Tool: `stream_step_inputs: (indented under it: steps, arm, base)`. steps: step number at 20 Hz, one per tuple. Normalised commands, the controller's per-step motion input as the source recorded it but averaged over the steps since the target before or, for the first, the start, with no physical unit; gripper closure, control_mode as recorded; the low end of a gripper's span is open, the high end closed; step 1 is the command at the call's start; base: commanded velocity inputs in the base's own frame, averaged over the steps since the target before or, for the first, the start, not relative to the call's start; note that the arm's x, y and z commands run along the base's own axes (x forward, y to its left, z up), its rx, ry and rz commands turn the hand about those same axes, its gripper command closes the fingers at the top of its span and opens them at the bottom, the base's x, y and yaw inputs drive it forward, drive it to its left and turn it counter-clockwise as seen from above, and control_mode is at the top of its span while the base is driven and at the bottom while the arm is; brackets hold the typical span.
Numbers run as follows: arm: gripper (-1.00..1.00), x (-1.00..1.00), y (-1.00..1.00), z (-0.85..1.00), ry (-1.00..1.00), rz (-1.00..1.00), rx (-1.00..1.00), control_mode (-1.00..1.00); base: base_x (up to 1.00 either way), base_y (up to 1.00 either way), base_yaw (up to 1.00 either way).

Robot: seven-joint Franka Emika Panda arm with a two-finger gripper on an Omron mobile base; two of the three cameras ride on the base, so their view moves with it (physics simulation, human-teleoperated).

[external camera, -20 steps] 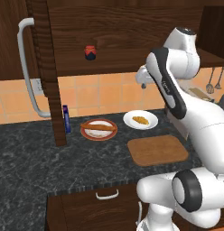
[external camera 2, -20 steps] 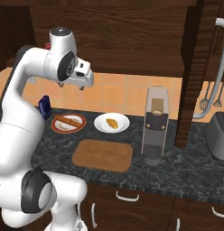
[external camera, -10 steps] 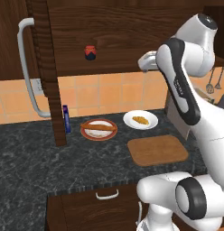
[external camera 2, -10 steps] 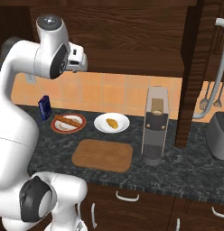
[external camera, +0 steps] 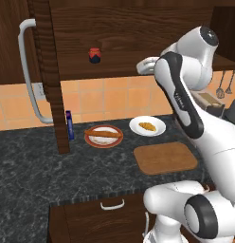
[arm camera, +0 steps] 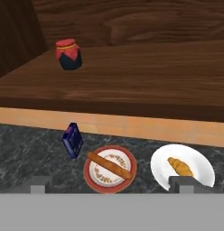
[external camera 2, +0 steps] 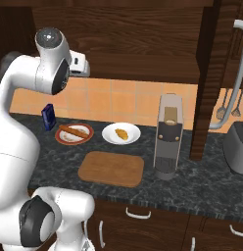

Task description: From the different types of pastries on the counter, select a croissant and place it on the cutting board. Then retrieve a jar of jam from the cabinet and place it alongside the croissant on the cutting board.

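Open-jawed and empty, the gripper [external camera: 144, 66] hangs high beside the cabinet [external camera: 124, 33] shelf. Below it, right of the red-rimmed plate [arm camera: 110, 169], the croissant [arm camera: 180, 166] lies on its white plate [arm camera: 182, 173], untouched; the cutting board [external camera: 165, 157] sits bare, and the reach likely goes to the jam jar on the shelf.

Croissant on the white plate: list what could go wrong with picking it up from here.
1. The croissant is small and lies on a loose white plate; the fingers closing may push the plate or slide the pastry off.
2. The long stick-shaped pastry sits on the red-rimmed plate right beside it, so a slightly off descent could take the wrong one.
3. The end effector is open and high near the cabinet shelf; it has far to descend.
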Motion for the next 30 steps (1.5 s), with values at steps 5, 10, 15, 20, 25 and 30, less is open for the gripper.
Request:
stream_step_inputs:
  steps: [5,10,15,20,25,30]
  arm:
    - [-1.0,0.01,0.56,0.44,0.01,0.0,0.05,-1.0]
    - [-1.0,0.07,0.57,0.17,0.0,0.0,0.01,-1.0]
    - [-1.0,0.43,0.36,0.0,0.0,0.0,0.0,-1.0]
    - [-1.0,0.65,0.16,0.0,0.0,-0.01,-0.07,-1.0]
    - [-1.0,0.51,0.44,-0.03,0.0,-0.04,-0.09,-1.0]
    - [-1.0,0.57,0.22,0.09,0.07,-0.03,0.01,-1.0]
  base:
    - [0.0,0.0,0.0]
    - [0.0,0.0,0.0]
    - [0.0,0.0,0.0]
    - [0.0,0.0,0.0]
    - [0.0,0.0,0.0]
    - [0.0,0.0,0.0]
